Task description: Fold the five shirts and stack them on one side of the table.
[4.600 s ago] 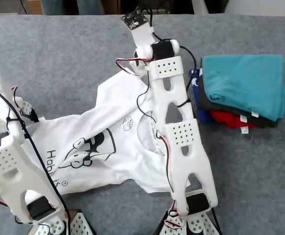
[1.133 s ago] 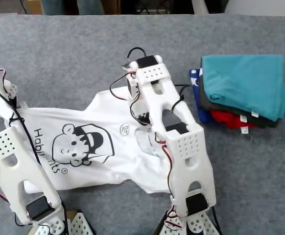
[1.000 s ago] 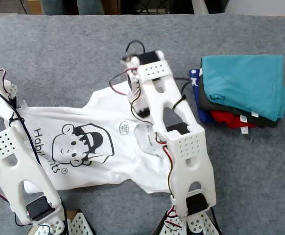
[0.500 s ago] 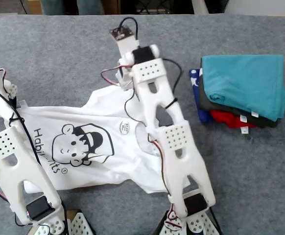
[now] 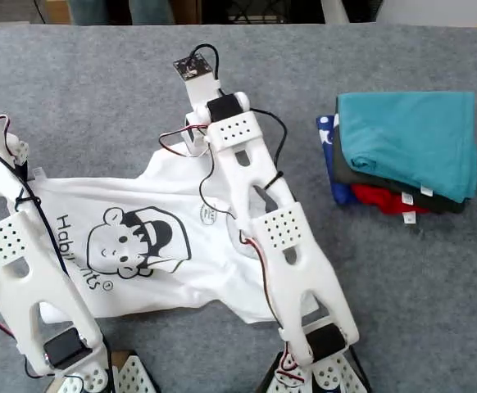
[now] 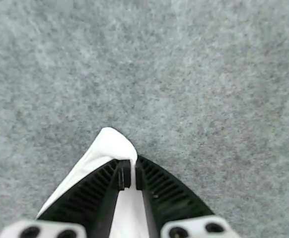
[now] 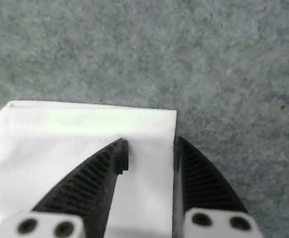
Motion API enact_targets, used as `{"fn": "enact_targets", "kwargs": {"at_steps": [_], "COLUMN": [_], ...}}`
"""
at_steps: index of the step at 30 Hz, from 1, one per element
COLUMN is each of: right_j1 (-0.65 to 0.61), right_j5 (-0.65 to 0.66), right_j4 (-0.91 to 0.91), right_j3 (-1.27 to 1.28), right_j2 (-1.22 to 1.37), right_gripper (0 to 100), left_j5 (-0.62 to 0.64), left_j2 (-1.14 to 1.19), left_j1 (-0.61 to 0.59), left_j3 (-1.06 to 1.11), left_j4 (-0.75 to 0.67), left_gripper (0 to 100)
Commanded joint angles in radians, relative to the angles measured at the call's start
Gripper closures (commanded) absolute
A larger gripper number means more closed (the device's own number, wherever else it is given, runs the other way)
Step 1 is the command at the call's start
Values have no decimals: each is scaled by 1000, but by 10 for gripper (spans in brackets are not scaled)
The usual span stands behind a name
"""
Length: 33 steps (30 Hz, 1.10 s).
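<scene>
A white shirt with a cartoon face print lies spread on the grey table. My left gripper is at its left corner, shut on a fold of the white cloth. My right gripper is over the shirt's far sleeve. It stands open in the right wrist view, one finger above the white sleeve and the other at the sleeve's side edge. The stack of folded shirts lies at the right, teal on top with dark grey, red and blue below.
The grey table is bare beyond the shirt's far edge and between the shirt and the stack. Both arm bases stand at the near edge. Cables hang along the right arm, which crosses over the shirt.
The right arm has stretched out and swung a little to the left, bringing its gripper from the shirt's collar region to the far sleeve. The left arm and the shirt have stayed still over the last second.
</scene>
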Motion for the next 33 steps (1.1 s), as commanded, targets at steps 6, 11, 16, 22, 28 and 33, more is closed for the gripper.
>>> {"fn": "enact_targets", "kwargs": {"at_steps": [6, 11, 16, 22, 28, 33], "right_j1": [-15, -12, -12, -12, -12, -12], "right_j5": [-2, -8, -2, -51, -57, -21], "right_j4": [-69, -87, -81, -63, -69, -75], "right_j3": [-44, 7, 25, 27, 25, 19], "right_j2": [-5, -7, -7, -4, 7, 18], "right_gripper": [832, 890, 966, 809, 899, 982], "left_j5": [-14, -14, -14, -14, -14, -14], "left_j2": [-3, -2, -2, -2, -2, -2], "left_j1": [-16, -16, -18, -18, -18, -18], "left_j3": [-38, -36, -39, -36, -36, -36], "left_j4": [-12, -12, -12, -12, -12, -12], "left_gripper": [962, 962, 962, 963, 963, 962]}}
